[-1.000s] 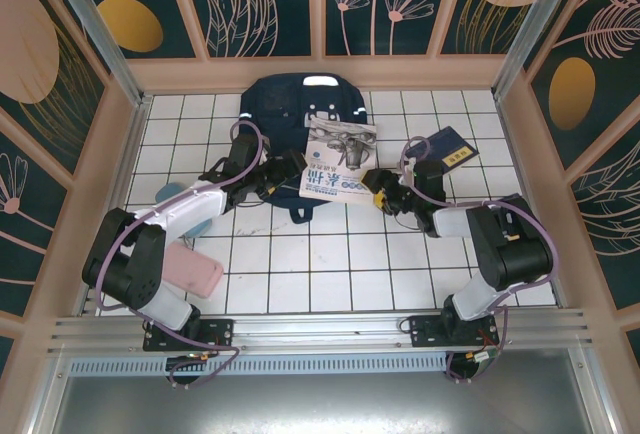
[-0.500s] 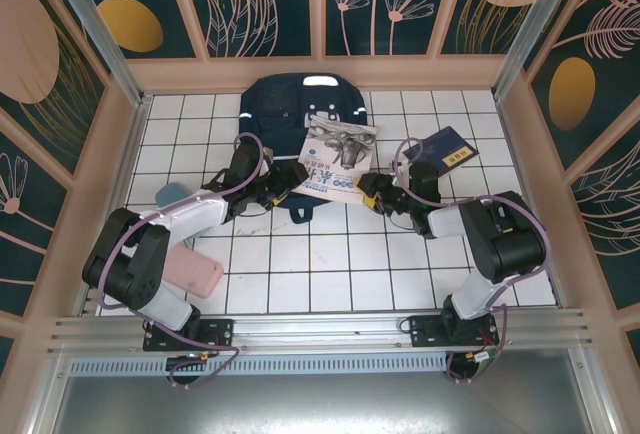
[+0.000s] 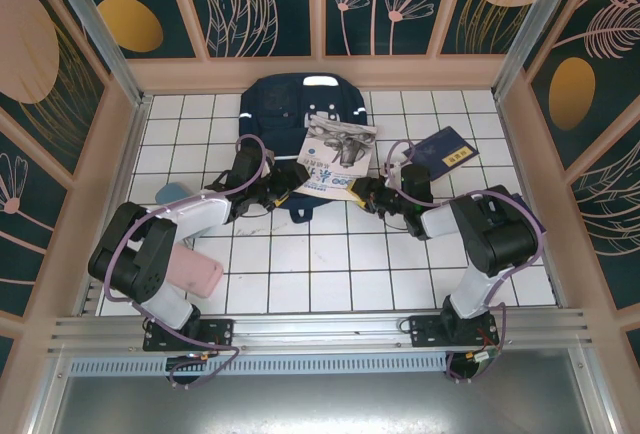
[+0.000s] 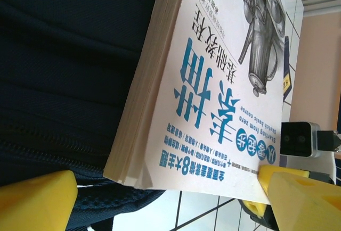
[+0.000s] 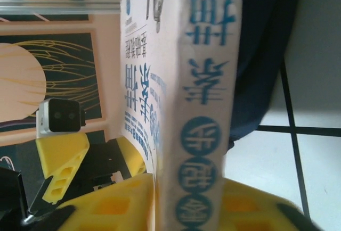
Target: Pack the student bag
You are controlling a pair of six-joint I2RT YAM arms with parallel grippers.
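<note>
The student bag (image 3: 285, 104) lies flat at the back of the tiled table, navy with black straps; its fabric and zip show in the left wrist view (image 4: 69, 71). A white book (image 3: 336, 157) with blue lettering rests partly on the bag's near right part. My right gripper (image 3: 364, 192) is shut on the book's near edge, and its yellow fingers (image 5: 112, 204) press both sides of the spine (image 5: 205, 108). My left gripper (image 3: 290, 176) stands open at the book's near left corner (image 4: 133, 172), with one finger (image 4: 32, 201) over the bag's fabric.
A small dark-blue book (image 3: 446, 148) lies on the tiles to the right of the bag. A pink case (image 3: 192, 270) sits beside the left arm, and a pale blue object (image 3: 170, 192) lies behind it. Wooden walls close in the table.
The right gripper has closed onto the white book's near edge and shifted left. The book has slid a little farther onto the bag. The left gripper stays open.
</note>
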